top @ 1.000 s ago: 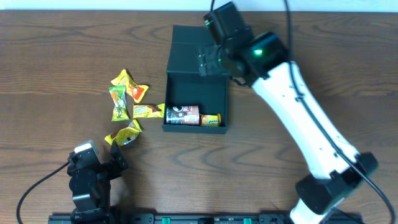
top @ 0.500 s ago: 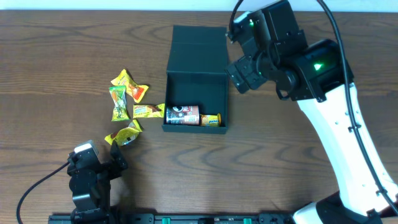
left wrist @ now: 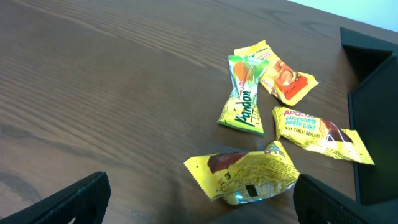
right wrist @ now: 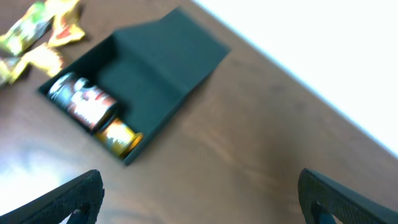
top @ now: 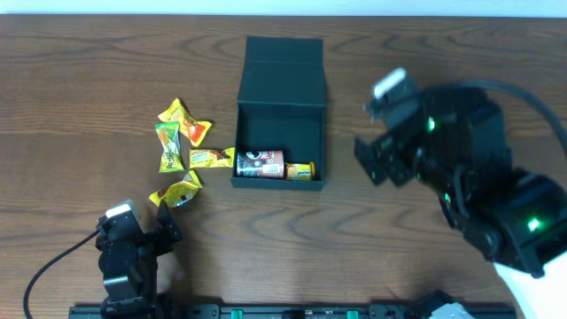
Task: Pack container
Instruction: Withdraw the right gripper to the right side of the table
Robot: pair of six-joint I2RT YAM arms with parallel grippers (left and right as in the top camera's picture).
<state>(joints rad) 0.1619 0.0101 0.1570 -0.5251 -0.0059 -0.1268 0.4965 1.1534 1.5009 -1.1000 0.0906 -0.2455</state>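
Looking across a dark wood-grain desk (top: 80,71), we are seeing the dark green box (top: 282,115) sitting open near its far middle, lid laid back, a can (top: 260,163) lying inside against the near wall. Snack packets (top: 169,146) are lying just left of it. The left end effector (left wrist: 202,205) and right end effector (right wrist: 205,199) are both gaping wide, empty. White is showing beyond the desk's far edge.

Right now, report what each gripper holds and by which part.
Nothing is held. The left gripper is open and empty near the packets; the right gripper is open and empty, apart from the container.
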